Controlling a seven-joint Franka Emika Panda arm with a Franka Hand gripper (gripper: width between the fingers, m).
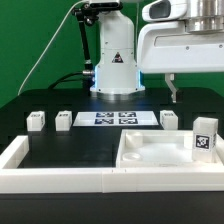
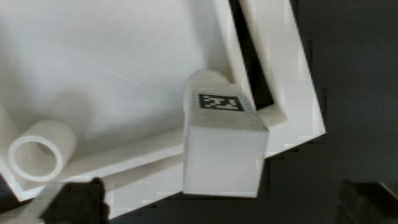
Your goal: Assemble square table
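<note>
Nearest in the exterior view, a low white wall [image 1: 60,172] is seen edging the black worktop [image 1: 70,142]. Just behind it, toward the exterior view's right, the square table top [image 1: 150,152] is laid flat with its raised rim upward. An upright leg [image 1: 205,138] is stood at the top's corner on the exterior view's right, its tag turned to the camera. Whether it is fastened there cannot be told.

In the wrist view the same upright leg [image 2: 222,140] is shown against the top's rim [image 2: 267,60], and a raised ring [image 2: 36,155] is seen on the tray floor nearby. The gripper [image 2: 222,198] is spread wide. Its dark fingertips [image 2: 75,200] are set well apart on either side of the leg, and nothing is held.

Farther back, a row is laid out across the worktop. A loose leg [image 1: 36,121] and a second loose leg [image 1: 65,119] are placed at the exterior view's left, then the marker board [image 1: 110,119], then a third loose leg [image 1: 169,120]. Above the upright leg the gripper [image 1: 172,90] is hung clear of the table. The robot base [image 1: 115,62] is seen farthest back.
</note>
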